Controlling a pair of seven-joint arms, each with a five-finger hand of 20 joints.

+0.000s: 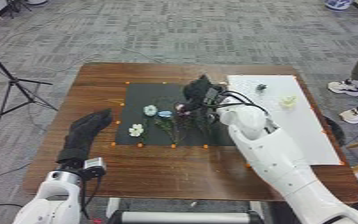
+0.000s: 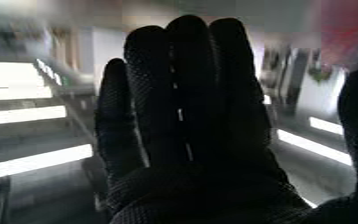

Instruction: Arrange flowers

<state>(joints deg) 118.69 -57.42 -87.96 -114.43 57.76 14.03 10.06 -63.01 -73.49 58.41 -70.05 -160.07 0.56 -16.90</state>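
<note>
**Your flowers (image 1: 151,109) lie on the black mat (image 1: 141,96), with the right robot hand (image 1: 196,90) at its far right part**

Nearest your left side on the mat is a white flower (image 1: 136,130). Just beyond it and slightly right, you have a pale blue bloom, and beside that a second light blue flower (image 1: 165,114) whose stem runs back toward you. Next to the right comes a pinkish flower (image 1: 182,107), close to your right robot hand; you can't tell from here whether the two touch.

That right robot hand (image 2: 189,125) is wide, its fingers straight and side by side, the thumb set apart from them. Near the thumb's tip in the wrist view you get a blurred pink-red shape, too smeared to identify.

Right of the mat lies a white board (image 1: 304,140) carrying a small dark green sprig (image 1: 261,87) and, nearer you, a pale yellow-green flower (image 1: 287,102).

Your left robot hand (image 1: 88,131) is left of the mat, over the brown desk (image 1: 184,172), fingers relaxed and pointing away from you. Small orange markers (image 1: 173,146) dot the mat's edges. Off the desk's left side, a black tripod (image 1: 13,80) stands on the grey carpet (image 1: 184,35).
</note>
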